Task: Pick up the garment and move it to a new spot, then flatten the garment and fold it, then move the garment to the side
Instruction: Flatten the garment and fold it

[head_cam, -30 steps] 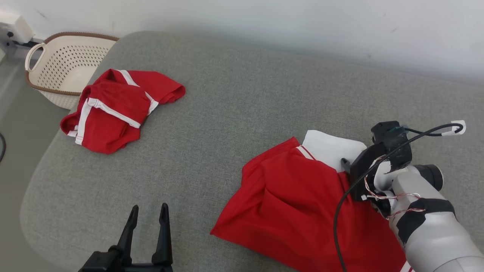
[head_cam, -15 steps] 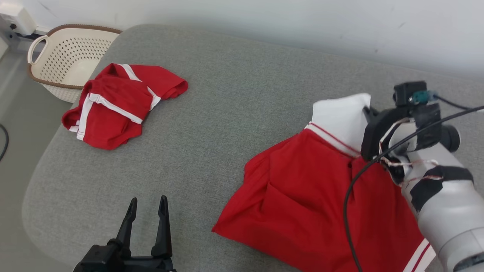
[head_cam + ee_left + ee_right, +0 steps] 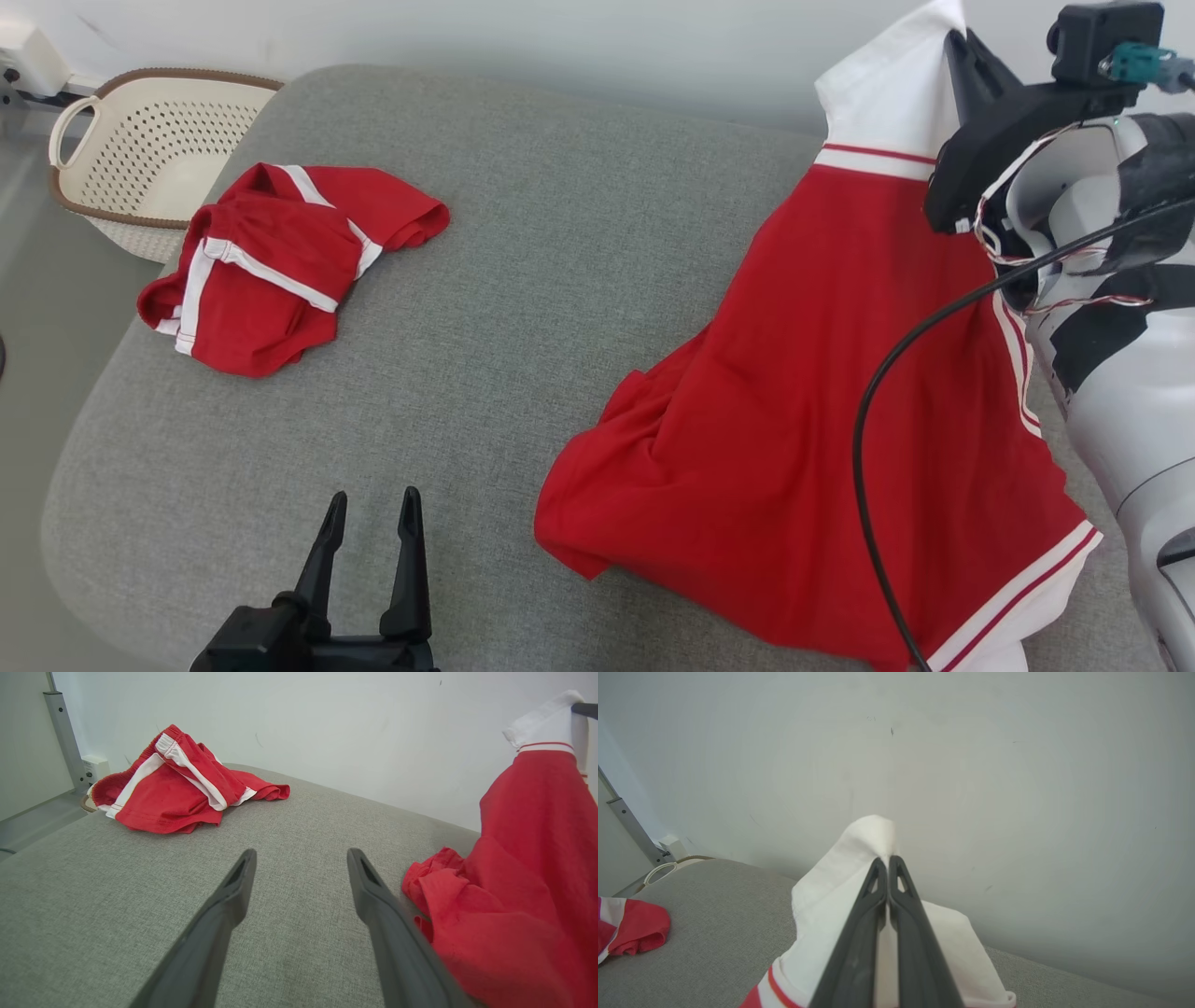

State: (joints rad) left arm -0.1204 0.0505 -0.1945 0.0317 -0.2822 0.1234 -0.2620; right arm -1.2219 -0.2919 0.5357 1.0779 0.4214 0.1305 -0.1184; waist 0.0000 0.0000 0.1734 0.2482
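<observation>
A red garment [image 3: 822, 392] with a white band at its top hangs from my right gripper [image 3: 962, 47] at the upper right of the head view, its lower part still resting on the grey cushion. The right gripper [image 3: 888, 862] is shut on the white band of the garment [image 3: 840, 891]. From the left wrist the same garment [image 3: 528, 882] drapes at the right. My left gripper [image 3: 372, 513] stands open near the cushion's front edge, nothing between its fingers; in its own view the left gripper [image 3: 301, 856] points over bare cushion.
A second red garment with white stripes [image 3: 271, 266] lies crumpled at the cushion's far left [image 3: 182, 784]. A cream perforated basket [image 3: 140, 149] stands on the floor beyond it. A white wall runs along the back of the grey cushion [image 3: 560, 280].
My right gripper closed on the garment's white band and rose, lifting the garment's top off the cushion so it hangs stretched. The left gripper stayed put.
</observation>
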